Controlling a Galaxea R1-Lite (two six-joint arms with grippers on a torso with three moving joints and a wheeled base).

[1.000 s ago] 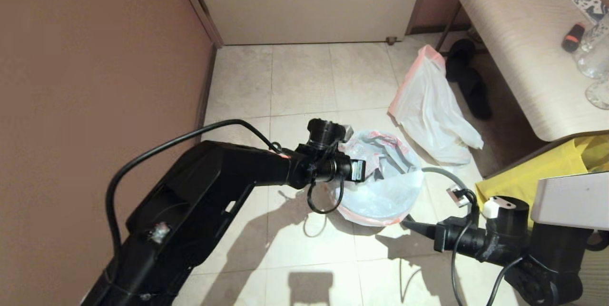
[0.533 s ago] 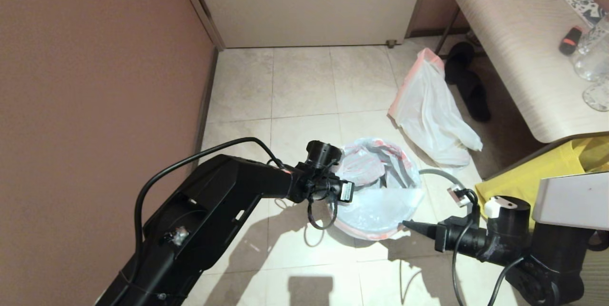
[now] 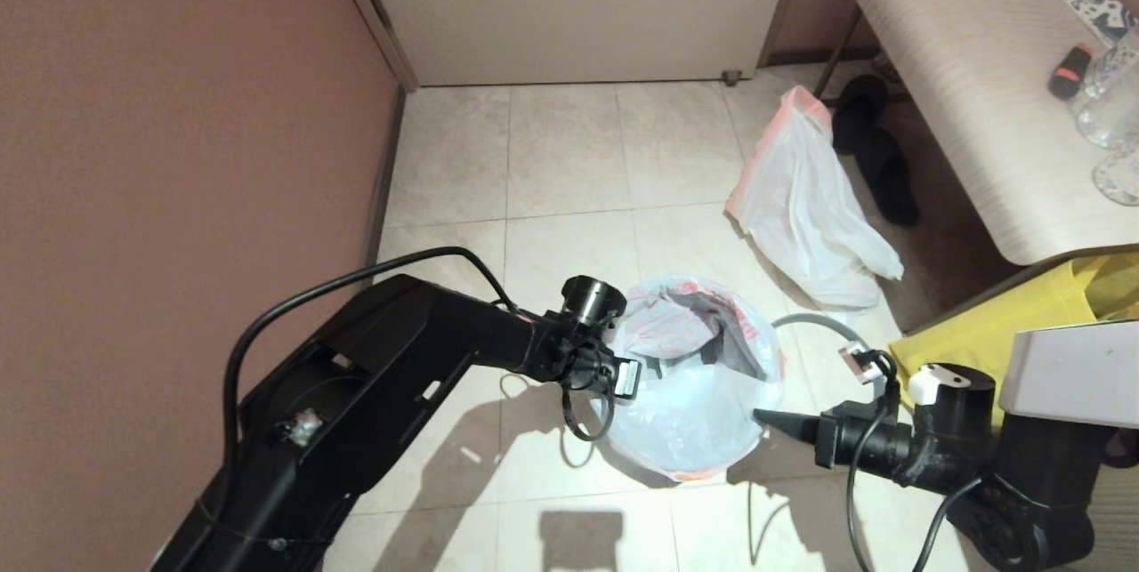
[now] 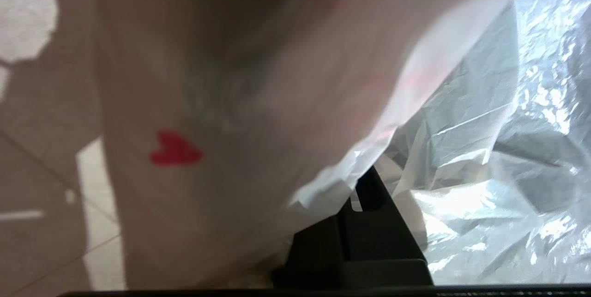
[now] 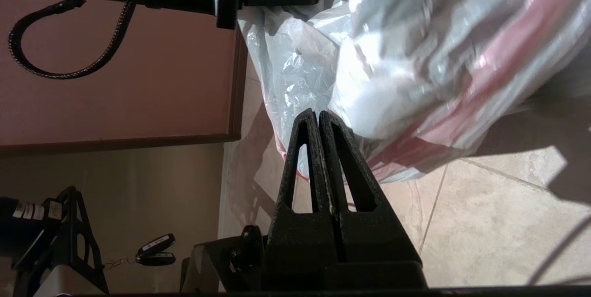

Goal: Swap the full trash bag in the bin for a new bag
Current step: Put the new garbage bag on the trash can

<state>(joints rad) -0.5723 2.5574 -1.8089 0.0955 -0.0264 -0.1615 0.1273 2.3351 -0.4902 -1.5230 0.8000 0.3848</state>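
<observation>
The bin (image 3: 734, 348) stands on the tiled floor, its black wall showing through the new bag (image 3: 703, 412), a thin white film with red characters draped over it. My left gripper (image 3: 654, 369) is at the bin's left rim, shut on the new bag's edge (image 4: 332, 186); the film hides most of its fingers (image 4: 369, 223). My right gripper (image 5: 318, 114) is shut and empty, its tips against the new bag's (image 5: 392, 57) near-right side, up by the bin's rim. The full trash bag (image 3: 801, 207), pink-rimmed, lies crumpled on the floor beyond the bin. The grey hoop (image 3: 814, 320) lies right of the bin.
A brown wall (image 3: 178, 154) runs along the left and a door (image 3: 578, 3) closes the back. A bench (image 3: 970, 65) with glassware stands at the right, black slippers (image 3: 876, 154) beneath it. A yellow bag (image 3: 1005, 323) sits by my right arm.
My left gripper has drawn back toward me and lower, taking the new bag's edge with it over the bin's left rim. The right arm has stayed put.
</observation>
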